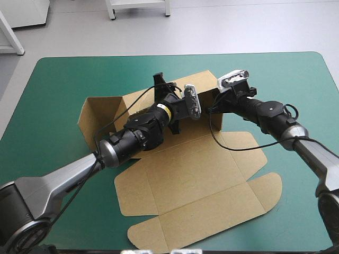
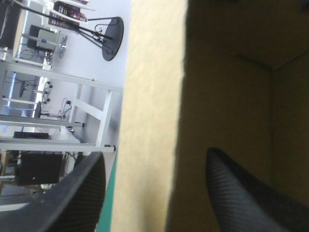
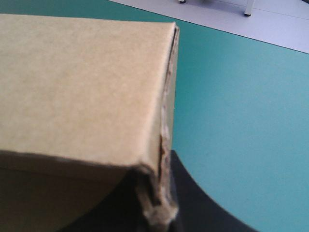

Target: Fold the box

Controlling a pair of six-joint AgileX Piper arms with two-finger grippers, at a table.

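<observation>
A: While both arms are on it, where's the box (image 1: 201, 174) sitting?
B: Mid-table on the teal-green cover (image 1: 63, 79). Far half has walls up, approx a tray. Near half is the lid, flat, w/ flaps spread toward the near edge. The left-end flap (image 1: 95, 114) stands swung outward, not tucked.
A: Left gripper (image 1: 170, 103)?
B: Arm comes in from the near-left and reaches over the tray's middle to the far wall. Wrist cam shows it released, fingers (image 2: 82, 193) well apart, w/ the wall's upper edge standing between them. One finger is outside the box, the other inside, in shadow. Can't see either one touching board.
A: Right gripper (image 1: 218, 100)?
B: At the tray's right end, on the wall there. Its wrist cam is filled by the box corner close up, w/ a frayed board edge right at the gripper. One black finger (image 3: 203, 208) sits hard against that edge on the outer side. The other is mostly hidden under the board, just a dark shape. Reads as clenched on the box wall.
A: Anything else in that cam?
B: The teal-green cover beside the corner, running out to the table's edge, w/ grey floor and a white stand's legs beyond.
</observation>
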